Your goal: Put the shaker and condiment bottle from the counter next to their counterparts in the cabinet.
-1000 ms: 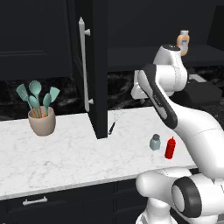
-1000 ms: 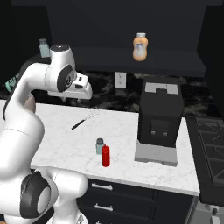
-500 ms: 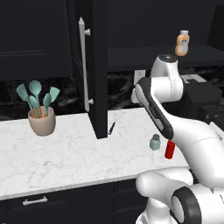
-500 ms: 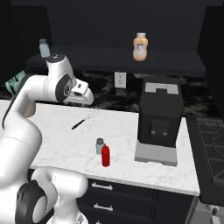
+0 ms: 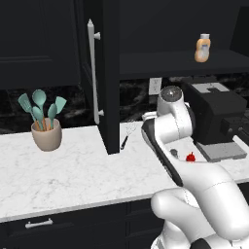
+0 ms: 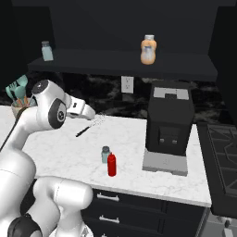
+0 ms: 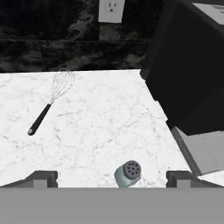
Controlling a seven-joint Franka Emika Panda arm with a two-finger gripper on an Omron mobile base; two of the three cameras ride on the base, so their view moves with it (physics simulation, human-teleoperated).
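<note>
the claw (image 7: 112, 177) is standing wide open and gripping nothing, its two dark fingertips (image 7: 41, 177) spread to either side of the shaker (image 7: 127, 174) below, not touching it. the shaker is sitting upright on the white marble counter (image 6: 129, 139), just beside the red condiment bottle (image 6: 111, 165). an orange bottle (image 6: 148, 49) is resting on the cabinet shelf (image 6: 185, 69). a whisk (image 7: 50, 100) is lying on the counter.

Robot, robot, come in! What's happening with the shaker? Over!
Gripper open, empty, above shaker. Shaker upright on counter, beside red condiment bottle. Nothing in between.
</note>
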